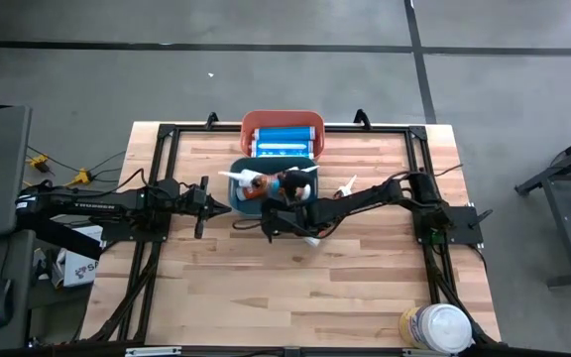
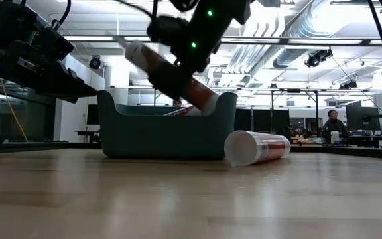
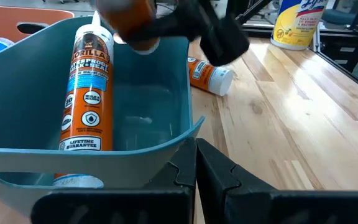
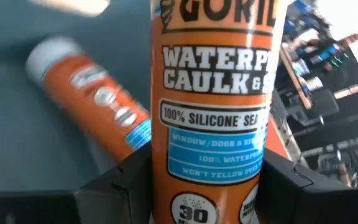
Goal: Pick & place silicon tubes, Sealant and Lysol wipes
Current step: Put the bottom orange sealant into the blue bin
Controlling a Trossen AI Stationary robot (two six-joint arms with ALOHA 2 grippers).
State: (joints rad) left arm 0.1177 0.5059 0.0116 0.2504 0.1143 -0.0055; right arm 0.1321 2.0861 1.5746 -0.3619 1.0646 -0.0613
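Wooden table [image 1: 365, 278] carries a teal bin [image 1: 256, 203] where the right hand [image 1: 284, 216] hangs clamped on an orange sealant tube [image 4: 213, 112]. Another tube [image 3: 87, 93] lies inside; the left hand [image 1: 216, 208], pinched together, waits beside it. Lysol wipes [image 1: 434, 325] stand at the table's near corner.

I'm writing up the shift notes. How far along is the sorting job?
Done: blue tubes lie in the red bin, and one orange tube lies in the teal bin. In hand: the right gripper holds a second orange tube above that bin. Left: another orange tube on the table and the wipes canister at its corner. The left gripper waits, shut.
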